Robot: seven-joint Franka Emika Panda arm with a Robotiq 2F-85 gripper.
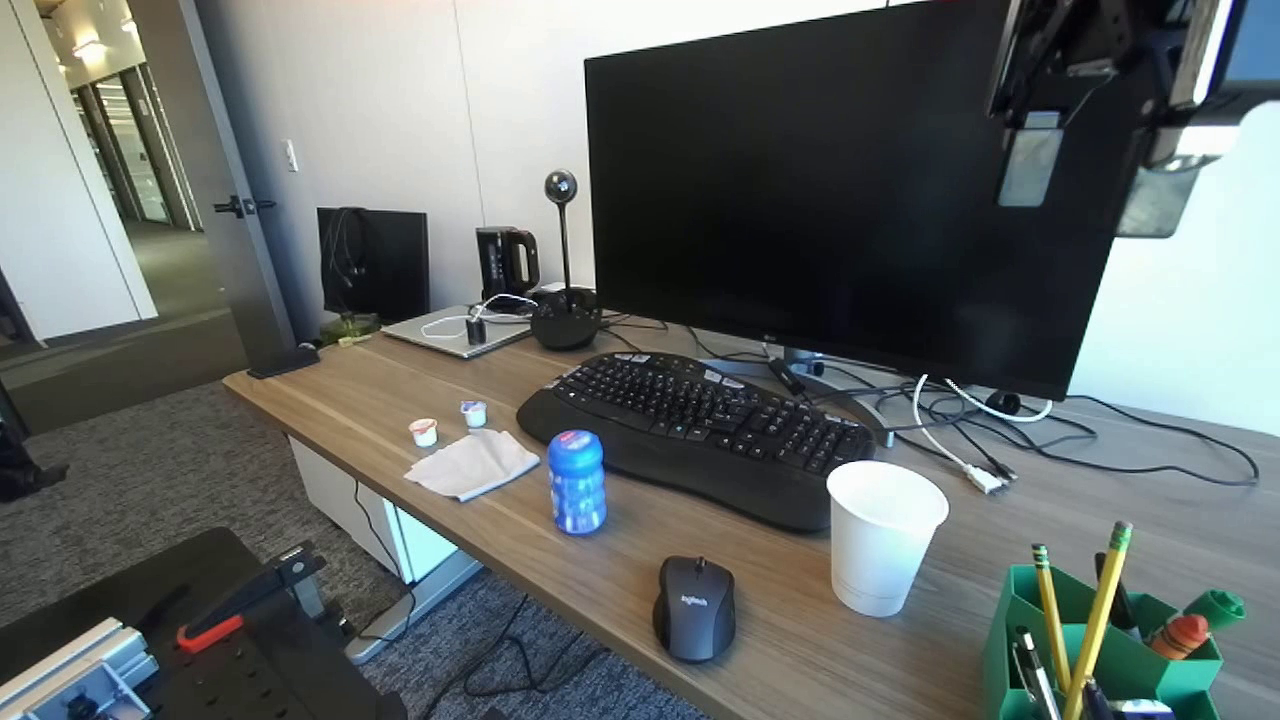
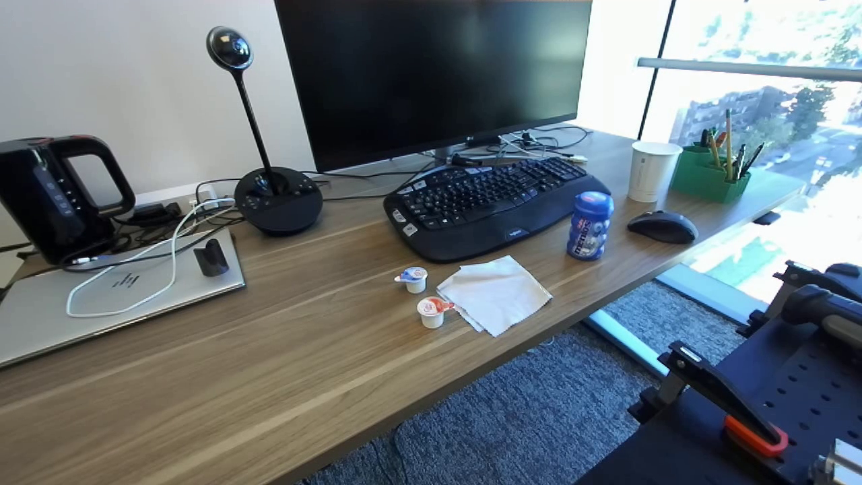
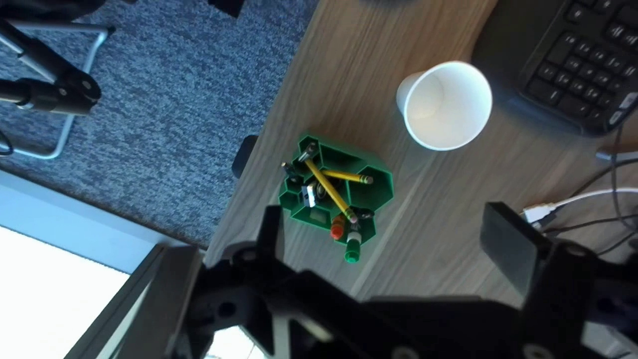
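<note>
My gripper point(image 1: 1092, 185) is open and holds nothing, high above the desk in front of the monitor's right end in an exterior view. In the wrist view its fingers point(image 3: 391, 239) are wide apart. Nearest below is a green organizer point(image 3: 381, 187) with pencils, pens, an orange marker and a green marker point(image 3: 352, 252). A white paper cup point(image 3: 446, 107) stands upright beside it, and its inside looks empty. A dark mouse point(image 1: 695, 610), a blue gum bottle point(image 1: 577, 485), a folded white cloth point(image 2: 495, 294) and two small creamer cups point(image 2: 431, 312) point(image 2: 415, 279) lie along the desk.
A black keyboard point(image 1: 690, 430) lies before a large monitor point(image 2: 444, 74). Loose cables point(image 1: 950, 425) lie behind it. A round-based camera stand point(image 2: 279, 202), a silver laptop point(image 2: 135, 289) and a black kettle point(image 2: 54, 202) stand at the far end. The desk's front edge drops to carpet.
</note>
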